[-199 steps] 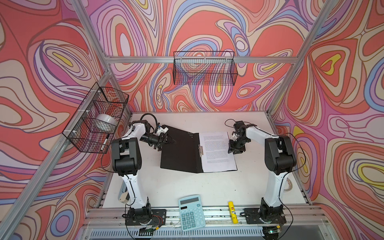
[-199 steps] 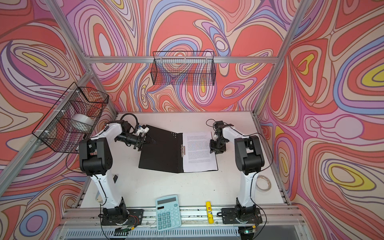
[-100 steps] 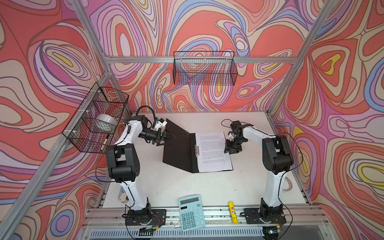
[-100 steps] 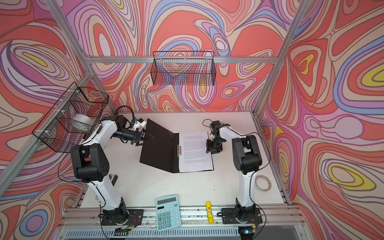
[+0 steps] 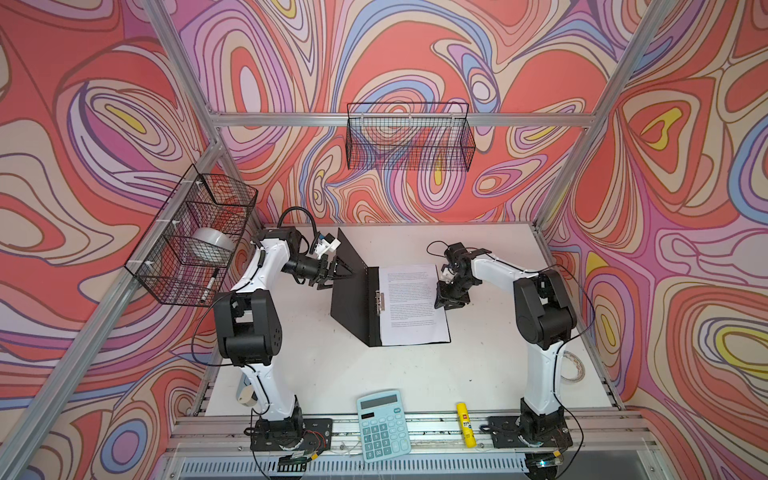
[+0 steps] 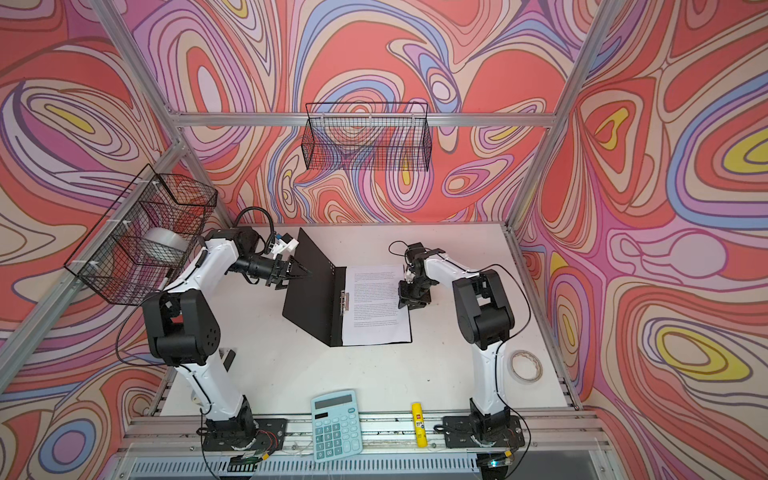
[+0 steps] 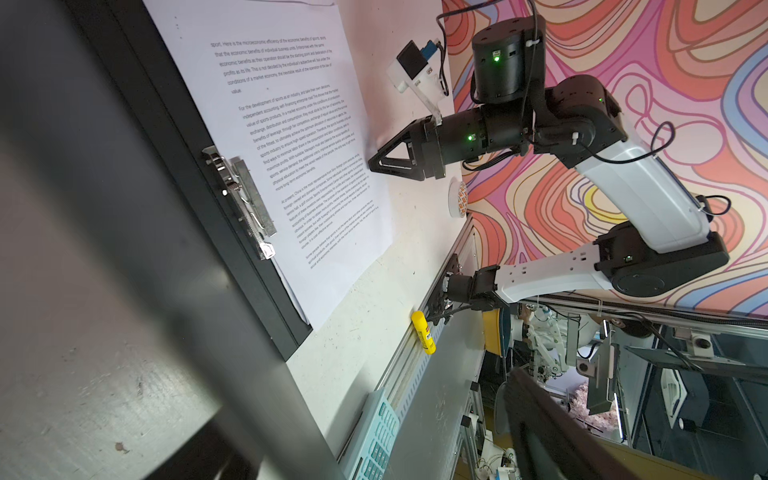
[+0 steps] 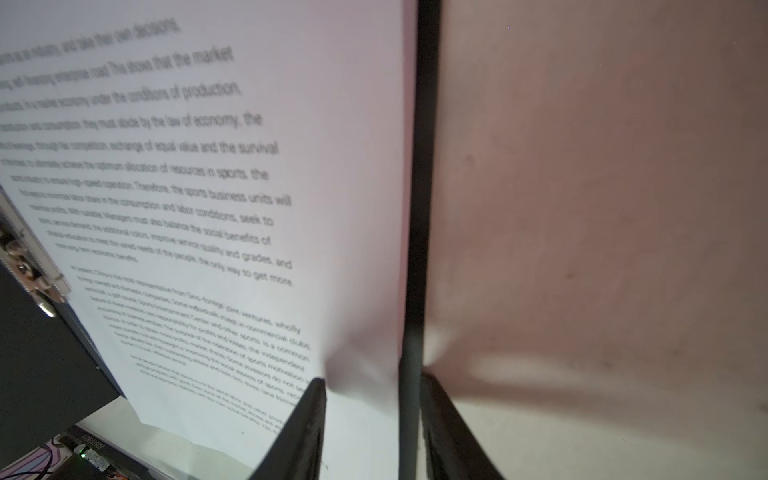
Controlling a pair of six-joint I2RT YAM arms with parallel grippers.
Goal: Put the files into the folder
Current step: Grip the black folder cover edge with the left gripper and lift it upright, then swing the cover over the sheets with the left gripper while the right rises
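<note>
Black on its inside, the folder [image 5: 353, 295] lies open near the middle of the white table [image 5: 415, 374]. In both top views we see its left cover [image 6: 311, 299] tilted up off the surface while its right half lies flat. The files [image 5: 411, 303], white sheets dense with black print, rest on that flat half. They sit just beside the metal clip bar [image 5: 379, 300] at the spine, and a thin black margin of the folder shows along their right and near edges.

Our left gripper [image 5: 347, 272] reaches in sideways at the outer edge of the raised cover with its jaws spread wide. We cannot tell whether it touches the cover, and we see nothing clamped between its jaws.

Our right gripper [image 5: 440, 303] points down at the right edge of the files, its jaws about half apart. In the right wrist view we find one fingertip [image 8: 311, 415] on the paper and the other just past the folder's black edge, over the table. That edge runs between them, and they are not closed on it.

At the front rail we see a pale blue calculator [image 5: 383, 424] and a yellow glue stick [image 5: 465, 424], both well apart from the folder. A roll of tape [image 6: 525, 365] lies on the table to the right of the right arm.
</note>
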